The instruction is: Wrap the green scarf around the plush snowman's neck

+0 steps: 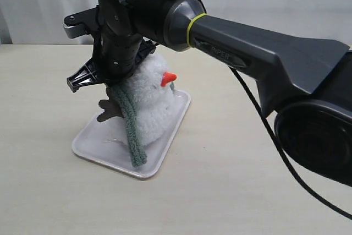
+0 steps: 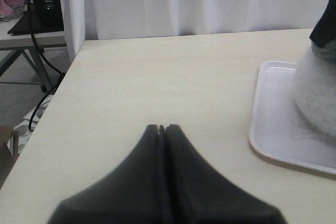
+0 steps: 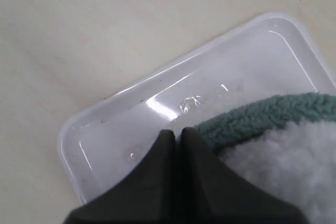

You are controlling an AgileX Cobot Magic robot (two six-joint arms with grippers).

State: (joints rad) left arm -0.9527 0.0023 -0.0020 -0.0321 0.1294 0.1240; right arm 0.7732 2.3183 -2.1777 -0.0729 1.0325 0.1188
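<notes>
Scarf (image 3: 262,115) of green knit touched by closed right pincer (image 3: 175,132), left pincer (image 2: 161,127) closed, empty.

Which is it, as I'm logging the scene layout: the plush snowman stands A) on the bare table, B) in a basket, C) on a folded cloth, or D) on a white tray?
D: the plush snowman stands on the white tray, whose raised rim shows around its base in the exterior view.
</notes>
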